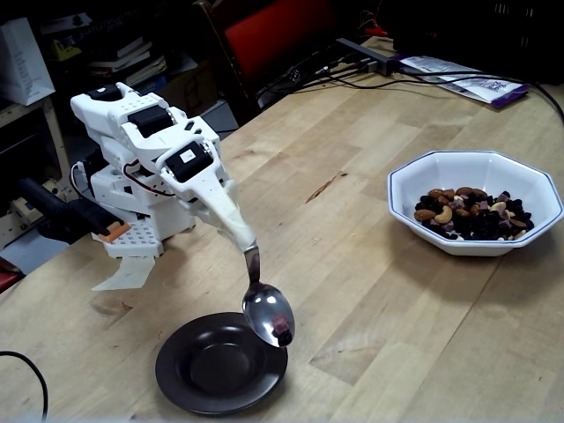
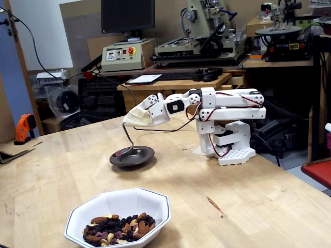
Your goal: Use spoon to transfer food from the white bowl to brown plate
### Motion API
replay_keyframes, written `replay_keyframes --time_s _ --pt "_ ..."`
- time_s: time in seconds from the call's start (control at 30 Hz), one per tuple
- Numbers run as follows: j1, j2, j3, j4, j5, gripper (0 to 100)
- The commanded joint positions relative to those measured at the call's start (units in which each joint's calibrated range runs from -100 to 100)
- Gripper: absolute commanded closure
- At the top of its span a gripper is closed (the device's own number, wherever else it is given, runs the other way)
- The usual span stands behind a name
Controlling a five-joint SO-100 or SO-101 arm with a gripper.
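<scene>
While the white arm reaches low over the wooden table, its gripper pinches the thin curved handle of the shiny silver spoon, whose oval bowl tilts above the rim of the brown plate with one dark purplish piece at its tip. The plate is round, glossy and nearly black. Well apart sits the white bowl, octagonal and blue-rimmed, holding the food: tan cashews, brown nuts and dark raisins.

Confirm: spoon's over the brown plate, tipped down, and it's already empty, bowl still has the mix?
Not empty. In a fixed view the spoon, tipped down over the brown plate, carries a small dark purplish piece of food near its tip. The white bowl does hold the mix.
</scene>
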Motion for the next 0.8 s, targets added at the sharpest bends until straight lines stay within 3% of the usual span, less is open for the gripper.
replay_keyframes --time_s 0.0,0.63,0.77 --pt "2.57 -0.86 -0.61 -0.04 -0.20 96" --pt "7.39 -0.86 -0.16 -0.04 -0.29 96" --pt "7.46 -0.86 -0.16 -0.04 -2.78 96"
